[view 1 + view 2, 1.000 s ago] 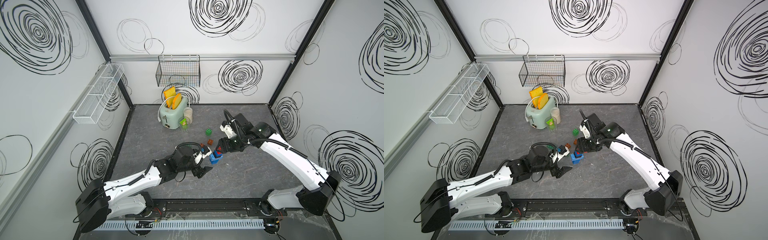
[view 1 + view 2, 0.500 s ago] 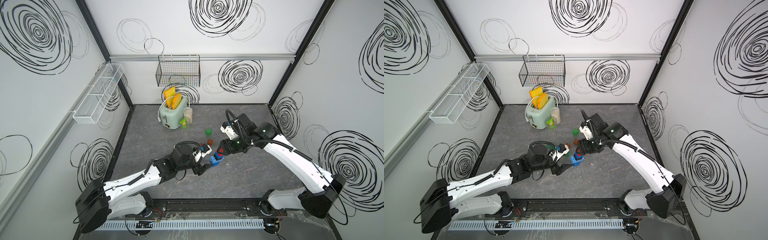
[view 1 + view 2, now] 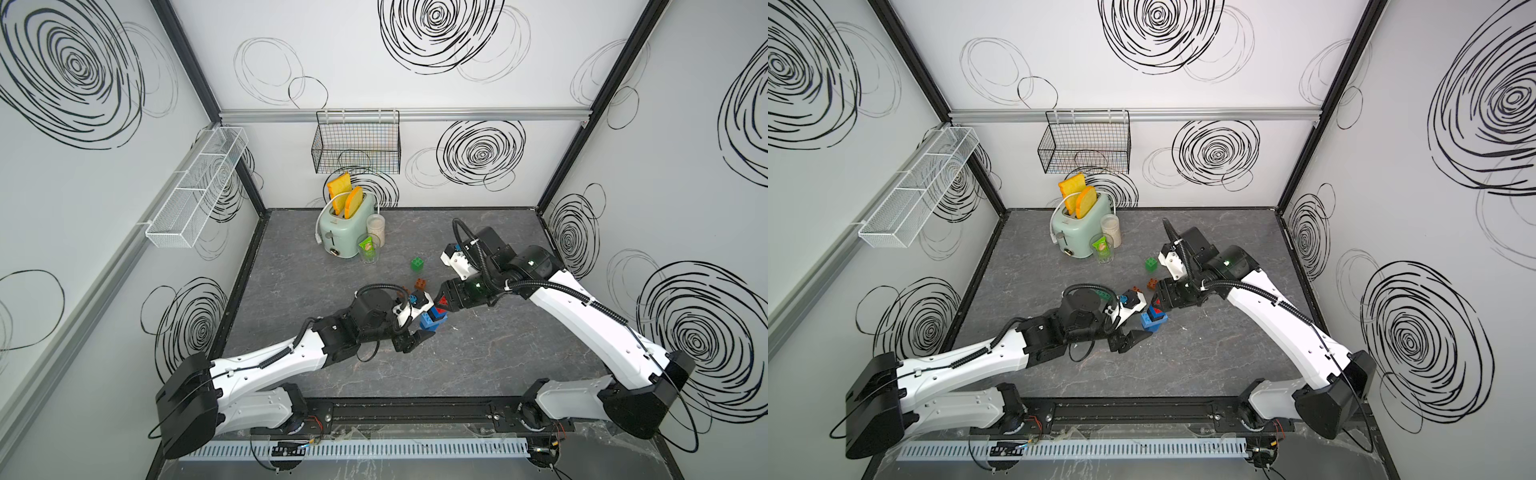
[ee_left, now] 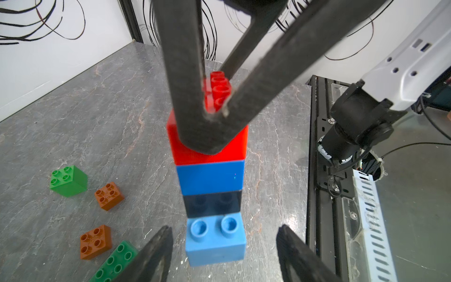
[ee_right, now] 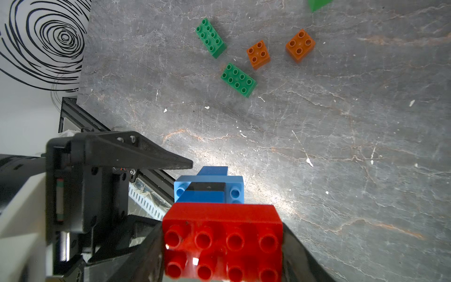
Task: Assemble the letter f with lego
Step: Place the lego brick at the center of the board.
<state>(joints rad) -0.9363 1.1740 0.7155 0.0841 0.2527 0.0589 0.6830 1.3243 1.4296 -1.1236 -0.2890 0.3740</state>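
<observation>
**Stack and grippers, mid-assembly.** In both top views the lego stack (image 3: 432, 321) is held up off the table by the right gripper, near the middle. The toaster (image 3: 347, 232) stands well apart from it at about 10 o'clock.

From the base up I count a blue brick, a light blue brick (image 4: 214, 241), a black brick (image 4: 212, 203), a blue brick (image 4: 211, 178) and an oblong red brick (image 4: 210, 144).

The right gripper (image 5: 223, 256) comes in from 2 o'clock and is clamped on the red brick. The left gripper (image 4: 224, 251) lies at 7 o'clock. Its fingers straddle the light blue brick with a gap on each side, so it grasps nothing.

Toward 12 o'clock of the stack lie loose pieces:
- a green square brick (image 3: 417, 263)
- two orange-brown bricks (image 5: 258, 54) (image 5: 300, 44)
- two green oblong bricks (image 5: 211, 37) (image 5: 238, 78)

I judge the stem of the F built, with the red brick serving as its top arm. I cannot tell whether that brick is fully pressed home. The middle arm is still missing, so roughly one placement appears to be left.
</observation>
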